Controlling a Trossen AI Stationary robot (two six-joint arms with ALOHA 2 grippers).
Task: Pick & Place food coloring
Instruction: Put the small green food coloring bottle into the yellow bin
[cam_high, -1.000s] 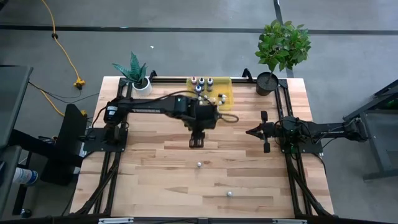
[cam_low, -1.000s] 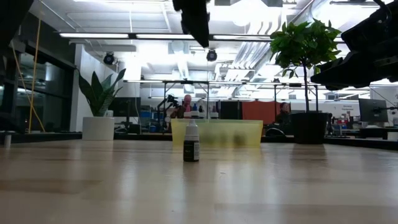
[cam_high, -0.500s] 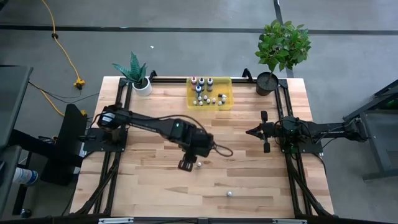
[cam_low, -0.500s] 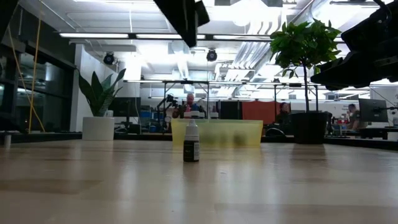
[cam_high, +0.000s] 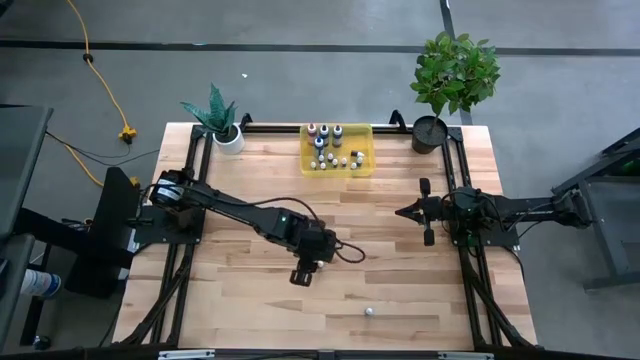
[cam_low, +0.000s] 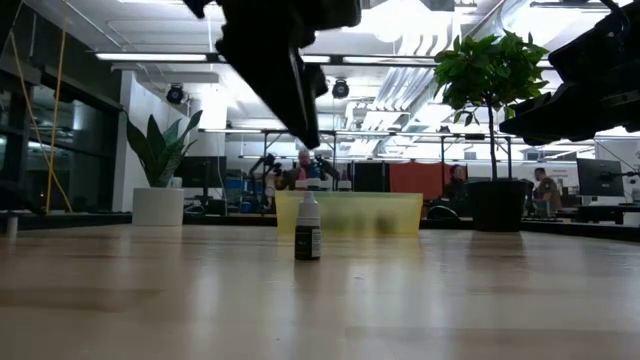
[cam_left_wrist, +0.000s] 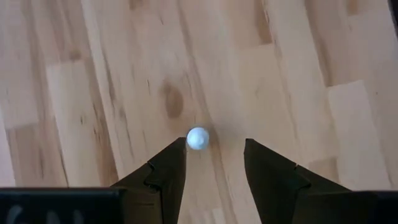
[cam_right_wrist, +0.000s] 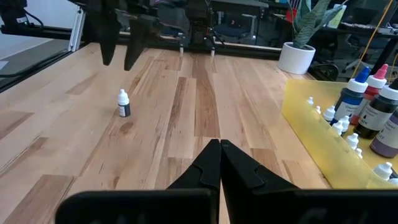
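A small food coloring bottle (cam_low: 308, 228) with a white cap (cam_left_wrist: 198, 138) and a dark body stands upright on the bare wood, also seen in the right wrist view (cam_right_wrist: 124, 103). My left gripper (cam_left_wrist: 214, 149) hangs open above it, pointing steeply down; the cap shows just beyond the fingertips, nearer one finger. In the low view the fingertips (cam_low: 308, 135) end a little above the cap, clear of it. More food coloring bottles (cam_high: 330, 145) stand in the yellow tray (cam_high: 365, 160) at the far edge. My right gripper (cam_right_wrist: 219, 149) rests shut at the table's right side.
A second loose bottle (cam_high: 369, 311) stands near the table's front edge. A white-potted plant (cam_high: 222, 125) is at the far left corner, and a dark-potted plant (cam_high: 432, 130) at the far right. Black frame rails run along both sides of the table.
My left gripper has swung from beside the yellow tray toward the table's near edge and come down, and now hangs over the standing bottle. Its fingers have kept the same gap. The bottle has not moved.
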